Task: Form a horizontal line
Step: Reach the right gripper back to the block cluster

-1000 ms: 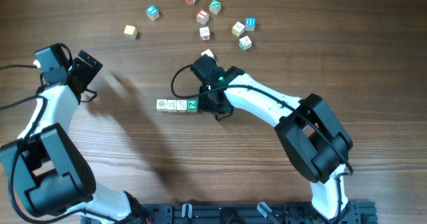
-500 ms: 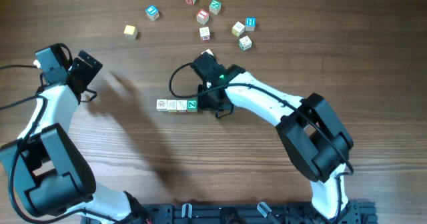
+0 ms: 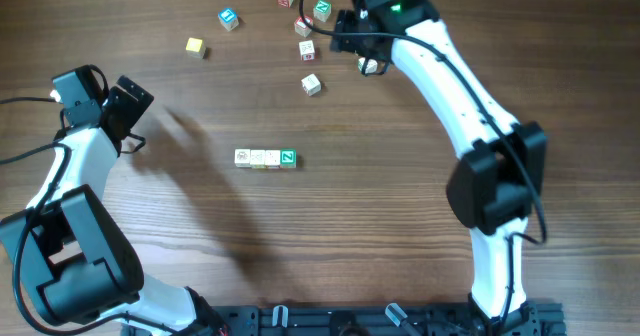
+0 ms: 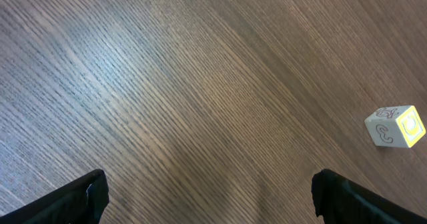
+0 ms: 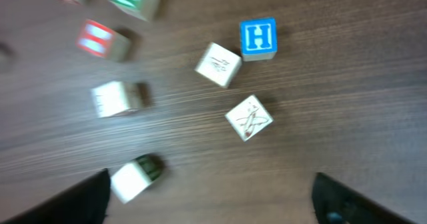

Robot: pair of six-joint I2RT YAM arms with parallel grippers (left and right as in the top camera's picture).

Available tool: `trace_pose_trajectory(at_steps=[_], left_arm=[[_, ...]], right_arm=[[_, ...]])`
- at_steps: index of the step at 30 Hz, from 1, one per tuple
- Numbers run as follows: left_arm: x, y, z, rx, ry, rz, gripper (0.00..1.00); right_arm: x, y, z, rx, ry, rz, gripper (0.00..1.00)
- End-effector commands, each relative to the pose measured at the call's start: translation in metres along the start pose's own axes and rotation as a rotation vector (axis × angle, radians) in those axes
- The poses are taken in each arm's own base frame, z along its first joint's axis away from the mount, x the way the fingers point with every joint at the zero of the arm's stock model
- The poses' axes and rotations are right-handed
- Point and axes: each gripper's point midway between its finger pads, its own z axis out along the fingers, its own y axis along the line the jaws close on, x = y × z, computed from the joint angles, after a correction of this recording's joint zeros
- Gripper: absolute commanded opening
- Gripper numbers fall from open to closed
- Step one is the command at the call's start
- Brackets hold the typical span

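The horizontal line (image 3: 265,158) is a row of cream cubes touching edge to edge, closed at its right end by a green-faced cube (image 3: 288,158), in the middle of the table. My right gripper (image 3: 350,36) hovers open over the loose cubes at the back, well away from the row. In the right wrist view its jaws (image 5: 213,201) hold nothing; a white cube with a dark green side (image 5: 135,177) lies by the left finger (image 5: 87,197). My left gripper (image 3: 138,101) stands open at the far left, with nothing between its fingers (image 4: 80,197).
Loose cubes lie at the back: a blue H cube (image 5: 257,37), several white ones (image 5: 218,65) (image 5: 249,118), a red one (image 3: 303,24), a green one (image 3: 322,9) and a blue one (image 3: 229,18). A yellow cube (image 3: 195,46) (image 4: 395,126) lies ahead of the left gripper. A white cube (image 3: 311,84) sits between cluster and row.
My right gripper has left the right end of the row, swung up to the back cluster and opened. The row and the left arm have not moved.
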Motion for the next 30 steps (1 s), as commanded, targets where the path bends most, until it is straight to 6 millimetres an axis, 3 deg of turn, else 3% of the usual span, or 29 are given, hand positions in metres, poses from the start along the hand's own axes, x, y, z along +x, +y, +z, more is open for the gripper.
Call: trace_pose_trajectory(at_steps=[1,4,10,14,22,24,30], left_arm=[[-0.004,0.001,0.001,-0.006,-0.008,-0.001,1.0],[-0.004,0.001,0.001,-0.006,-0.008,-0.001,1.0],[-0.004,0.001,0.001,-0.006,-0.008,-0.001,1.0],[-0.004,0.001,0.001,-0.006,-0.008,-0.001,1.0],[-0.004,0.001,0.001,-0.006,-0.008,-0.001,1.0],[-0.004,0.001,0.001,-0.006,-0.008,-0.001,1.0],[-0.004,0.001,0.001,-0.006,-0.008,-0.001,1.0]], right_arm=[[0.017,-0.017,0.044,0.103,0.046,-0.15,0.99],[0.025,-0.023,0.07,0.117,0.081,-0.271,0.99],[0.006,-0.042,0.082,0.11,0.056,-0.343,0.98],[0.006,-0.022,0.086,-0.152,0.097,-0.365,0.95],[0.008,-0.016,0.085,-0.196,0.105,-0.358,0.95],[0.008,-0.016,0.085,-0.195,0.105,-0.357,0.91],[0.031,-0.024,0.113,-0.173,0.183,-0.344,0.9]])
